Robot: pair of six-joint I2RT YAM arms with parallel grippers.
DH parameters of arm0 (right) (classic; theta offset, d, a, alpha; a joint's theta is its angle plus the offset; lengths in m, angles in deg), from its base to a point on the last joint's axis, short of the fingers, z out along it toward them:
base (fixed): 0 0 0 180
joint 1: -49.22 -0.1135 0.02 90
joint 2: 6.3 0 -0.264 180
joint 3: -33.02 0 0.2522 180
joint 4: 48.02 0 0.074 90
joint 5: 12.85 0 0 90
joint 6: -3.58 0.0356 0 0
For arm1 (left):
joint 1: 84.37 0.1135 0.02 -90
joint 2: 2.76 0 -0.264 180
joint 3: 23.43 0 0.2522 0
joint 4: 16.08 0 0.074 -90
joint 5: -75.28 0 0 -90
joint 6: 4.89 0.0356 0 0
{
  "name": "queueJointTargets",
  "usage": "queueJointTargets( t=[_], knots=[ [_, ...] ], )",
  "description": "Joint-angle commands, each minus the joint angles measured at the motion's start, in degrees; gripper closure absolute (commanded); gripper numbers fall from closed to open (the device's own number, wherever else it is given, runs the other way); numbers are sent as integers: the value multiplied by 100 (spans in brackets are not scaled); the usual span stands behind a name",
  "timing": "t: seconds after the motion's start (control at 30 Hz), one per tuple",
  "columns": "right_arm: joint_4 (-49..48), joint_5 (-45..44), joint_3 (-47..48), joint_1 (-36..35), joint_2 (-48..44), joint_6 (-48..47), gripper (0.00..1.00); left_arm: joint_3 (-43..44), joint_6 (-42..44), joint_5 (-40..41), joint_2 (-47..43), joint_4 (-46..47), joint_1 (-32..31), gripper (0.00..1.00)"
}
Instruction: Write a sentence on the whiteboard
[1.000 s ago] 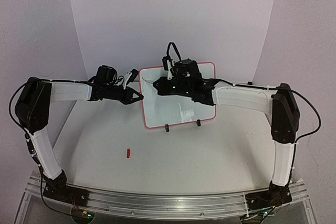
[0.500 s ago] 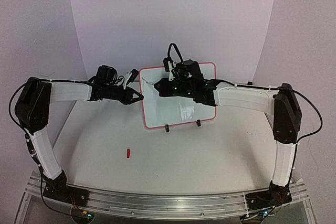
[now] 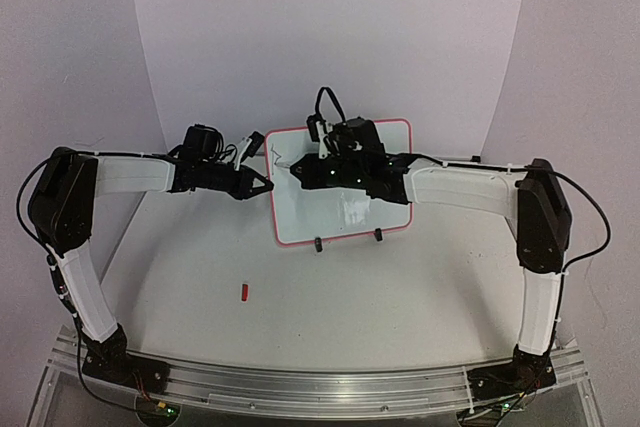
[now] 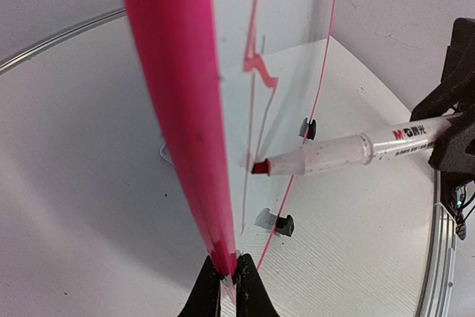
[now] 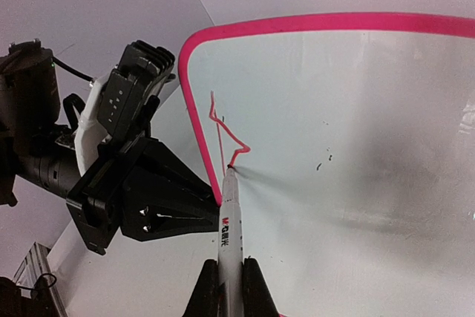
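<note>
At the far middle of the table (image 3: 420, 297), the following are on show, largest first.

1. Table: white, bearing everything listed below.
2. Whiteboard (image 3: 335, 215): standing upright on two black feet (image 3: 318, 243). It has a pink frame, its face is turning toward the arms, and it is showing almost wholly blank.
3. Left gripper (image 4: 228, 278): reaching in from the left and pinching the board's left edge. Its fingers are closed tight on the frame, seemingly bracing it.
4. Right gripper (image 5: 230, 276): coming across the board's face from the right, its fingers clamped around the marker barrel.
5. Marker (image 5: 229, 217): white barrel, red tip, uncapped. Its long axis is running obliquely into the board's face. The tip is resting at the lower end of the stroke, near the upper-left corner and just beside the frame.
6. Red piece (image 3: 245, 292): lying on the near table, well apart from the board. I am guessing it is the marker's cap.
7. Sentence (image 5: 223, 131): showing only one jagged red stroke, hardly a first letter.

Note on position: the unwritten surface is stretching right and downward from the tip, away from the left gripper and toward the right arm's own side. The coming strokes are probably going to run rightward. The right arm alone is placed to write, and nearly all of the job is waiting.
</note>
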Motion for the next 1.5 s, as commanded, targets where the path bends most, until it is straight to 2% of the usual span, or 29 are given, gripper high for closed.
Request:
queueJointTargets(
  t=[0.0, 0.53, 0.9, 1.2, 1.47],
  knots=[
    [-45, -58, 234, 21, 110, -10, 100, 157, 314, 306, -79, -223, -29, 100],
    [-43, -591, -169, 21, -205, 19, 100, 135, 327, 342, -73, -223, -32, 100],
    [-34, -632, -412, 21, -340, 17, 100, 131, 343, 366, -65, -238, -28, 100],
    [-54, 86, -343, 9, -645, -93, 100, 148, 348, 403, -47, -267, -27, 100],
    [-11, -339, -456, 19, -943, -205, 100, 166, 344, 412, -38, -267, -27, 100]
  ],
)
